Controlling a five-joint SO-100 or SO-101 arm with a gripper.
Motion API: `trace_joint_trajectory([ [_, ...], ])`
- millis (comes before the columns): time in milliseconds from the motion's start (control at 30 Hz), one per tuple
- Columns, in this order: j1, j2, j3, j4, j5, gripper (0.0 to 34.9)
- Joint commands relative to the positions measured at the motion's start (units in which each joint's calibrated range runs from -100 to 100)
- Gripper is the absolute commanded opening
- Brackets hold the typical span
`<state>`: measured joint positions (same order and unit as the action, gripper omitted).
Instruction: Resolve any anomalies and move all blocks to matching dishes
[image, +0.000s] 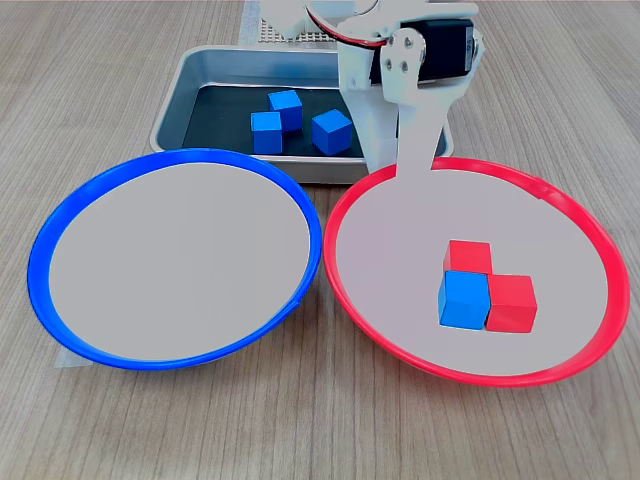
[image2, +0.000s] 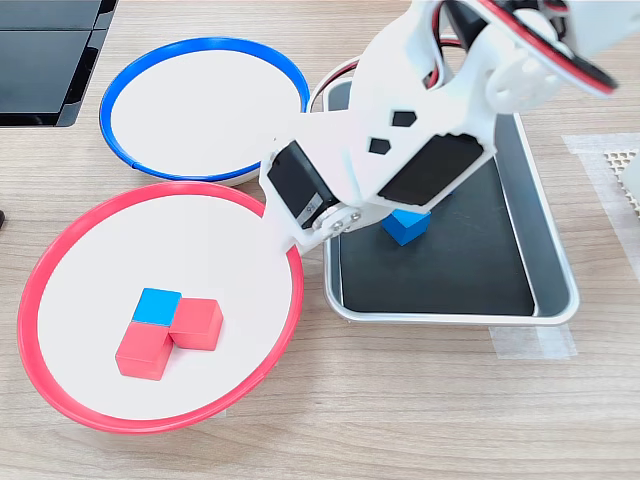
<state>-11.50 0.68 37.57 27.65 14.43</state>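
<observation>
Wood-grain table (image: 120, 420). First exterior view: blue dish (image: 175, 258) at 9 o'clock, bare; red dish (image: 480, 268) at 3 o'clock holds 2 red blocks (image: 510, 304) and 1 blue block (image: 462, 299), touching. Tray (image: 190, 85) at 12 o'clock holds 3 blue blocks (image: 331, 131). Gripper (image: 415, 165) clamped on red dish's far rim.

Second exterior view: arm (image2: 400, 130) covers the tray (image2: 545, 250); 1 blue block (image2: 405, 226) shows. Red dish (image2: 160, 305) at 7 o'clock, blue dish (image2: 205, 108) at 11 o'clock.

Red-rimmed dish (image: 596, 240) holding two red blocks (image: 511, 304) and one blue block (image: 461, 299), blue-rimmed dish (image: 60, 225) seemingly bare, three blue blocks (image: 331, 131) in tray.
</observation>
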Motion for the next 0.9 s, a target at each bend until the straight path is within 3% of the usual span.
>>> trace_joint_trajectory([
  [0, 1.4, -3.8, 1.0, 1.3, 1.0, 2.7],
  [367, 4.7, -16.4, -1.4, 18.4, 6.1, 10.2],
  [433, 4.8, -18.4, -2.3, 20.5, 6.7, 10.1],
  [600, 4.0, -16.0, -9.6, 15.2, 1.7, 11.2],
  [733, 2.8, -6.7, -16.7, 16.2, -2.2, 15.7],
  [867, 2.0, 4.0, -25.2, 18.0, -4.4, 16.6],
])
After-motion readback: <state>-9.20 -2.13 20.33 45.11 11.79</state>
